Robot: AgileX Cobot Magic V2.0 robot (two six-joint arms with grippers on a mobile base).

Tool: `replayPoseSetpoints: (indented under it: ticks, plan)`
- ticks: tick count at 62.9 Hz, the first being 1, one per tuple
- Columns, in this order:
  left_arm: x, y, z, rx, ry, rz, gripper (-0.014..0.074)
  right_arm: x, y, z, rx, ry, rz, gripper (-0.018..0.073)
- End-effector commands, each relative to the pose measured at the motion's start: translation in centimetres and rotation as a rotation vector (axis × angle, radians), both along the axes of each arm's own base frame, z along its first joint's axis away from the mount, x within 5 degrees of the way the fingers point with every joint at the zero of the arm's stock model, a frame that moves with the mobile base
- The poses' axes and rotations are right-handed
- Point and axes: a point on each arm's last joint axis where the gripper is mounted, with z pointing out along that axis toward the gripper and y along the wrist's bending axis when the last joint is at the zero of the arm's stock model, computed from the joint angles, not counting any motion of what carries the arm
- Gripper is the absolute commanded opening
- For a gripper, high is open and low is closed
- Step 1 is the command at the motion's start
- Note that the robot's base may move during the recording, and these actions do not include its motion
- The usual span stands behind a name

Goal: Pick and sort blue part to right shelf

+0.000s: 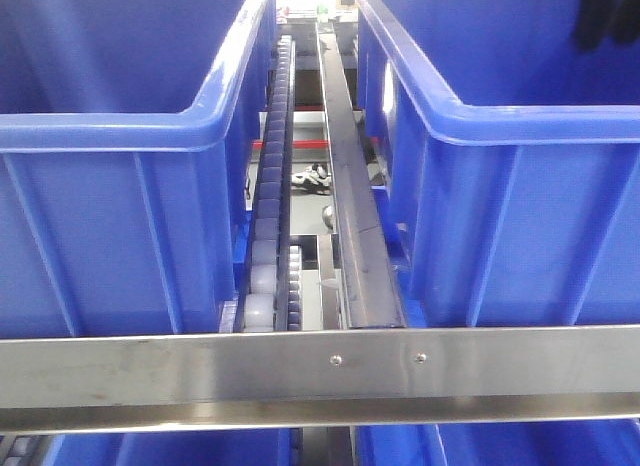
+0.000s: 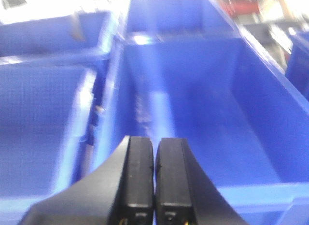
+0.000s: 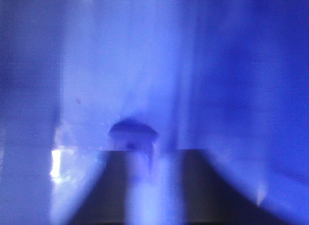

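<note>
While the left gripper [image 2: 154,179] is held above a blue bin [image 2: 251,119] with its fingers pressed together on nothing, the right gripper [image 3: 145,160] is seen only as a blur inside blue walls; a small blue part [image 3: 133,133] is seemingly lodged at its tips, though the grip cannot be told.

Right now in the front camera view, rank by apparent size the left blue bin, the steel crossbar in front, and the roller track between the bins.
1. left blue bin, largest
2. steel crossbar, though its nearness to the camera inflates it
3. roller track, smallest
</note>
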Motion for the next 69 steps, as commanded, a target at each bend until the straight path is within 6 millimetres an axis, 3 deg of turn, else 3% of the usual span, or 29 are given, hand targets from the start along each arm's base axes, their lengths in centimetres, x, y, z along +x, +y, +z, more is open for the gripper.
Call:
replayPoseSetpoints:
  ticks: [1,15,37,45,58,69]
  plan:
    - [-0.7,0.1,0.4,0.001,-0.090,-0.001,0.0125,-2.6,-0.6,3.3,0.003,-0.174,0.025,0.0052]
    - [-0.4,0.0,-1.2,0.005,-0.066,-0.001,0.0125,-9.9,-1.7,2.6,0.037,-0.335,0.065,0.0057]
    - [0.1,0.0,-2.0,0.010,-0.037,-0.002,0.0125,-21.6,-3.8,-2.1,0.073,-0.528,0.091,0.0057]
    - [0.2,0.0,-2.0,0.010,-0.037,-0.002,0.0125,-24.7,-4.4,-3.0,0.086,-0.616,0.090,0.0057]
    - [0.2,0.0,-2.0,0.010,-0.037,-0.002,0.0125,-29.7,-5.4,-2.4,0.121,-0.852,0.086,0.0057]
    - [0.2,0.0,-2.0,0.010,-0.037,-0.002,0.0125,-31.8,-5.8,-1.8,0.142,-0.987,0.091,0.0057]
